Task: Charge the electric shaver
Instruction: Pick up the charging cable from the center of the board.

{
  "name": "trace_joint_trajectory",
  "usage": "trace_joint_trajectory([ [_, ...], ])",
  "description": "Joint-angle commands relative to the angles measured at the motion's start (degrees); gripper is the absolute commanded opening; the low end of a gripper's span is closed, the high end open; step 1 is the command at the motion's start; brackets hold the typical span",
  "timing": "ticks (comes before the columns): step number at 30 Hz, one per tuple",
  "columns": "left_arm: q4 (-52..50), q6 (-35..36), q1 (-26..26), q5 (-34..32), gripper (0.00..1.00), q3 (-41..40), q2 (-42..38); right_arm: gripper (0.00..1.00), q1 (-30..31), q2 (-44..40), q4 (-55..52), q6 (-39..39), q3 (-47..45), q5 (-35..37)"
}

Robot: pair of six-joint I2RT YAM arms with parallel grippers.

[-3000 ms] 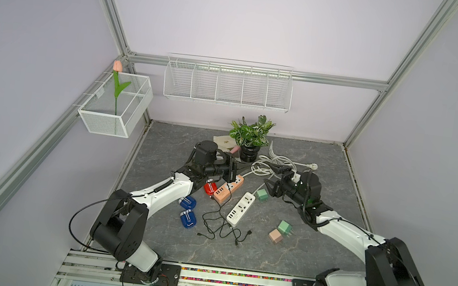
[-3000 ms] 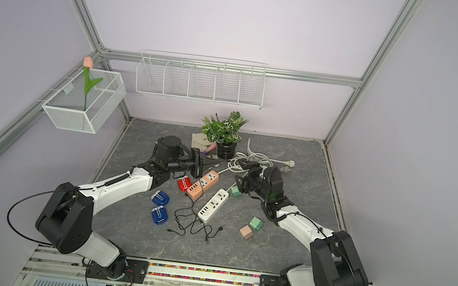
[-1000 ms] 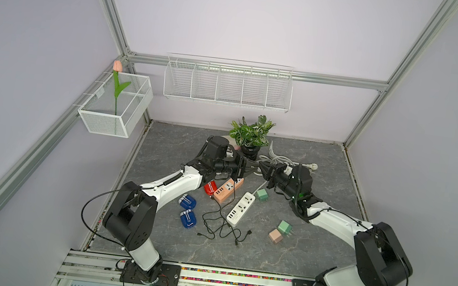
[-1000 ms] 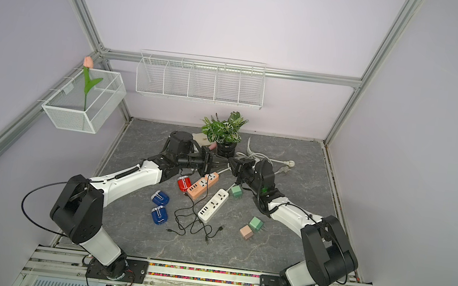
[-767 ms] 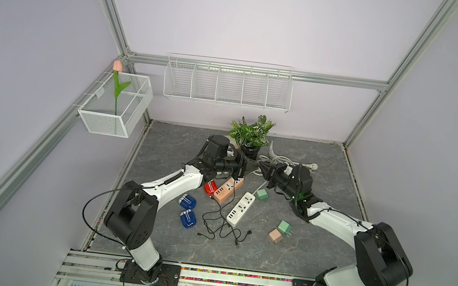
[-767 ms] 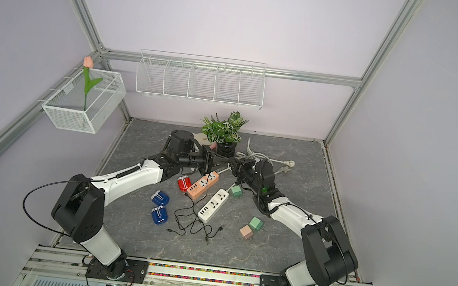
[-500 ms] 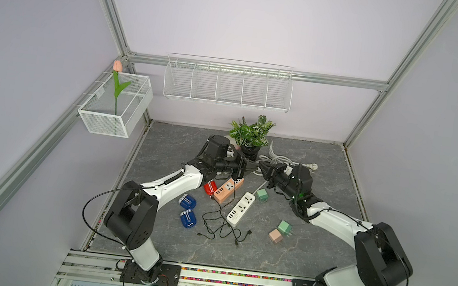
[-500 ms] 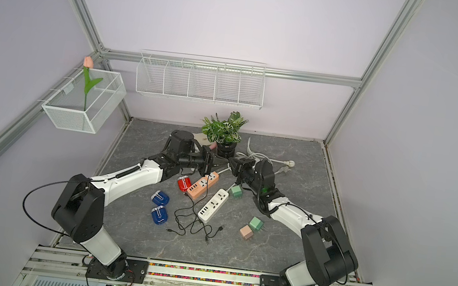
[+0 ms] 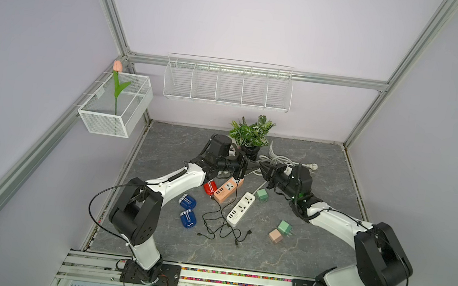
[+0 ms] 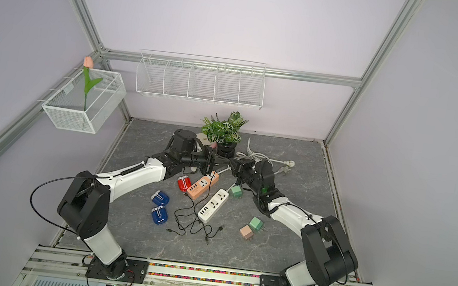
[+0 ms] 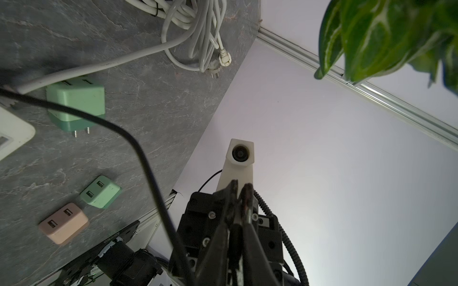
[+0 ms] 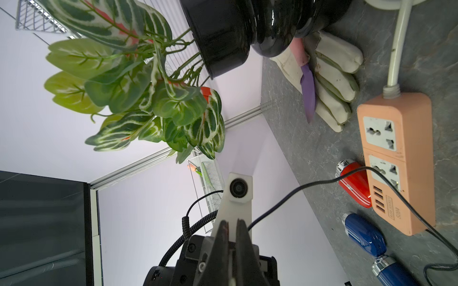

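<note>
A red electric shaver (image 9: 210,187) (image 12: 354,183) lies on the table beside an orange power strip (image 9: 227,190) (image 12: 396,158). Two blue shavers (image 9: 187,201) lie nearer the front. My two grippers meet tip to tip in the air above the strip's far end. The left gripper (image 9: 255,168) (image 11: 238,188) is shut on the dark end of a black cable (image 11: 138,148) (image 12: 309,184). From there the cable droops across the red shaver and the orange strip. The right gripper (image 9: 262,166) (image 12: 231,222) is shut on the same cable end, though its own fingers hide the contact.
A potted plant (image 9: 251,136) stands just behind the grippers, with work gloves (image 12: 332,81) at its base. A coiled white cord (image 9: 280,158), a white power strip (image 9: 240,208), green adapters (image 9: 262,194), a pink adapter (image 9: 275,236) and tangled black cables (image 9: 219,226) lie around.
Since three seconds ago both arms have swung inward and met near the plant. Over the last second the left jaws have narrowed onto the cable end; the right arm stays still.
</note>
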Motion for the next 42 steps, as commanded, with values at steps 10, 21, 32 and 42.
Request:
trace_joint_trajectory([
  [10,-4.78,11.55,0.82,2.66,0.00,2.37,-2.17,0.49,-1.56,-6.15,-3.13,-2.24,-0.87,1.04],
  [21,-13.85,48.70,5.45,12.57,0.00,-2.71,-11.50,0.58,-11.02,-19.41,-31.79,-25.36,-3.78,-8.87],
  [32,-11.67,50.20,5.87,14.41,0.00,-4.48,-12.72,0.62,-5.48,-15.60,-31.84,-12.63,-4.96,-5.01],
  [42,-13.14,45.09,6.04,11.37,0.00,-4.30,-12.92,0.55,-2.80,-10.40,-23.23,-10.31,-1.55,-5.92],
])
